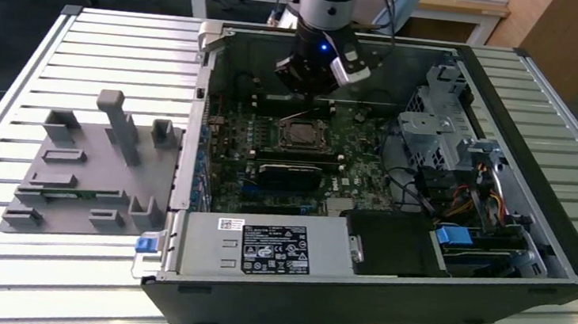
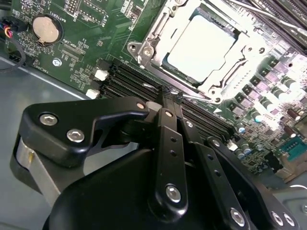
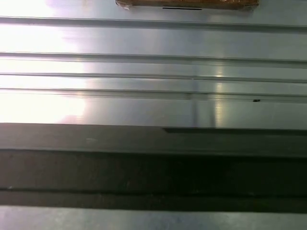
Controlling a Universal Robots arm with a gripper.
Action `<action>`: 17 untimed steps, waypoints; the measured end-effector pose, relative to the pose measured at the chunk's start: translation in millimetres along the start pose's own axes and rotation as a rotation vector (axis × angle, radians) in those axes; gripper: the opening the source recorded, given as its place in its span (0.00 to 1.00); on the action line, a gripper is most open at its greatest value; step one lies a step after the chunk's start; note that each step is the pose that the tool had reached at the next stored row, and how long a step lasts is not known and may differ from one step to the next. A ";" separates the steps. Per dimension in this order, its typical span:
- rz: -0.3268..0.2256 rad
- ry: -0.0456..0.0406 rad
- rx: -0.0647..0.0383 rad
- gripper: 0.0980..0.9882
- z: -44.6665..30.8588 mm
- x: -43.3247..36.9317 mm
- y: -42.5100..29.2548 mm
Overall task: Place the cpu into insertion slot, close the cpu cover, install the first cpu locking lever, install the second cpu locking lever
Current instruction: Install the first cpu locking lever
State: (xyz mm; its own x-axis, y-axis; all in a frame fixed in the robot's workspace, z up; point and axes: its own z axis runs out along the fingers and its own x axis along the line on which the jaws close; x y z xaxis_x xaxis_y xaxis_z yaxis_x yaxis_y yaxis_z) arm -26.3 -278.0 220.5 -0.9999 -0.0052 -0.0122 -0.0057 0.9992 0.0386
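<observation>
Counting one of each task item: one black two-fingered gripper [image 2: 168, 93], one small flat square cpu [image 2: 201, 45] with a dull silver-grey metal top, one thin silvery metal cpu cover [image 2: 146, 40] with a square window. Cpu seated flat in its socket on the green motherboard [image 1: 231, 156], top pale and glaring under the light, cover lying around it as a frame. Gripper low inside one open black computer case [image 1: 534, 257], jaws together with nothing seen between them, tips just beside the socket's edge, above the long black memory slots [image 2: 129, 79].

Shown in the exterior view alone: one grey plastic fixture plate [image 1: 92, 167] with upright posts on the slatted aluminium table [image 1: 3, 262], at the exterior view's left of the case, and one silver power supply box [image 1: 259, 247]. Shown in the second wrist view alone: one round silver coin battery [image 2: 46, 28]. Shown in the first wrist view: bright table slats and one dark band across them.
</observation>
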 end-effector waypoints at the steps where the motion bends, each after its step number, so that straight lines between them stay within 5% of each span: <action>1: 0.000 0.0000 0.000 0.03 0.5 -0.6 0.0; 17: 0.000 0.0000 0.001 0.03 13.2 -9.5 -0.1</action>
State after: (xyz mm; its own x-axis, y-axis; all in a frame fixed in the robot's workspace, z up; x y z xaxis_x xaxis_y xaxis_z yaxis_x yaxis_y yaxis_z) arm -16.6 -277.5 207.4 -0.9999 -0.0052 -0.0123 -0.0056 0.9993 0.0374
